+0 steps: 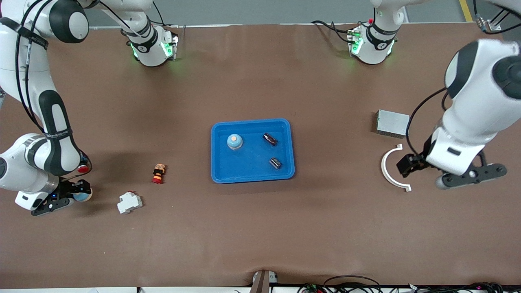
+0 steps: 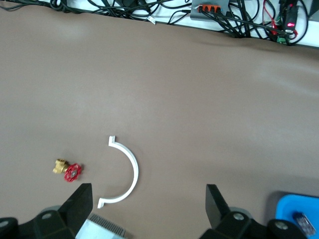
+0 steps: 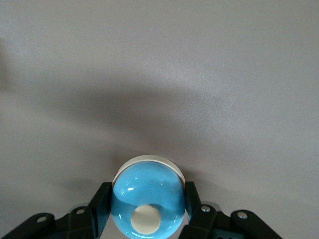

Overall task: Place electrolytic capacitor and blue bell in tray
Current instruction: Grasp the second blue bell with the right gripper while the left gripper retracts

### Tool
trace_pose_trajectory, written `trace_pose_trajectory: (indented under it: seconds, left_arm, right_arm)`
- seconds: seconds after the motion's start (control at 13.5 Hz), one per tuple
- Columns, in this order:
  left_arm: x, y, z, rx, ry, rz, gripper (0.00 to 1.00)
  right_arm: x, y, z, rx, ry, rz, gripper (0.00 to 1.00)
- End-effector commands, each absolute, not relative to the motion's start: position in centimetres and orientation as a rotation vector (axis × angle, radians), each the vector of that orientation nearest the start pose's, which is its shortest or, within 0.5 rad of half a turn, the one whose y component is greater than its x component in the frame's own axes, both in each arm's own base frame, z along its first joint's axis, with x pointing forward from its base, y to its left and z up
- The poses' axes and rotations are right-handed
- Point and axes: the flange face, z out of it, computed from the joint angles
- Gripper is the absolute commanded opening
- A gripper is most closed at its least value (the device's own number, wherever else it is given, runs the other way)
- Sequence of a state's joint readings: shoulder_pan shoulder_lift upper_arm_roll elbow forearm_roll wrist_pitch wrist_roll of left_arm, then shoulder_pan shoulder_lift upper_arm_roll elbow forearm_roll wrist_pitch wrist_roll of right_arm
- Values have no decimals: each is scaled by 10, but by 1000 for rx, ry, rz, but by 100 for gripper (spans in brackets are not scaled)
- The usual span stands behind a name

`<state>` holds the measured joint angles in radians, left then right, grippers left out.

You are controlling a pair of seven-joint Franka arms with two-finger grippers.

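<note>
Right gripper (image 1: pixel 77 194) is seen low at the right arm's end of the table (image 1: pixel 260 236); its fingers (image 3: pixel 99 204) are clamped on a blue bell (image 3: pixel 148 194) with a white button on top, one finger against each side of the dome; whether that bell rests on the table or is lifted cannot be told.

Blue tray (image 1: pixel 215 162) is set at the table's middle; a second blue bell with a pale button (image 1: pixel 235 141) stands in it at the side toward the right arm's end; a dark cylindrical capacitor (image 1: pixel 270 139) lies in the tray corner toward the bases and the left arm's end; a small dark ridged component (image 1: pixel 275 163) lies in the tray nearer the front camera than the capacitor.

Left gripper (image 1: pixel 411 167) is held over the table at the left arm's end, fingers (image 2: pixel 79 201) spread apart with nothing between them; a white curved plastic bracket (image 1: pixel 390 167) lies on the table just beside it; a grey metal box (image 1: pixel 392 123) sits farther from the front camera than the bracket; a small brass valve with red handwheel (image 2: pixel 67 170) is seen near the bracket in the left wrist view.

A red-and-orange push button (image 1: pixel 158 173) and a white circuit breaker (image 1: pixel 129 202) lie between the right gripper and the tray, the breaker nearer the front camera.
</note>
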<state>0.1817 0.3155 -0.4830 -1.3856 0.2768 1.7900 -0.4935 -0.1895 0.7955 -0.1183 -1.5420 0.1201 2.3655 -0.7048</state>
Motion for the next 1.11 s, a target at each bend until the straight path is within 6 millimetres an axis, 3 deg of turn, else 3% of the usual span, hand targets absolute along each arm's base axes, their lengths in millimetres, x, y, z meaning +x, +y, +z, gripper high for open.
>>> trace_pose_trajectory:
  seconds: [0.0, 0.15, 0.22, 0.52, 0.59, 0.74, 0.89, 1.03]
  left_arm:
    - [624, -108, 592, -3076, -226, -204, 100]
    - [608, -92, 616, -3085, -203, -189, 100]
    - [599, -94, 622, -3085, -202, -166, 100]
    - [553, -58, 652, -3126, -136, -100, 100]
    - [539, -49, 657, -3129, -85, -103, 100]
    - [525, -30, 661, -3136, -75, -61, 100]
    - [520, -29, 663, -3151, -86, -8, 100]
    - [520, -25, 665, -3153, -93, -15, 100]
  right_arm:
    - [683, -204, 186, -3071, -528, -89, 0]
    - [687, -191, 201, -3051, -499, -97, 0]
    - [689, -178, 217, -3034, -460, -53, 0]
    - [695, -101, 324, -3023, -230, 38, 0]
    - [691, -85, 341, -3020, -127, 74, 0]
    - [687, -43, 377, -3016, 36, 96, 0]
    - [680, 11, 405, -3011, 206, 117, 0]
    - [672, 66, 417, -3007, 353, 138, 0]
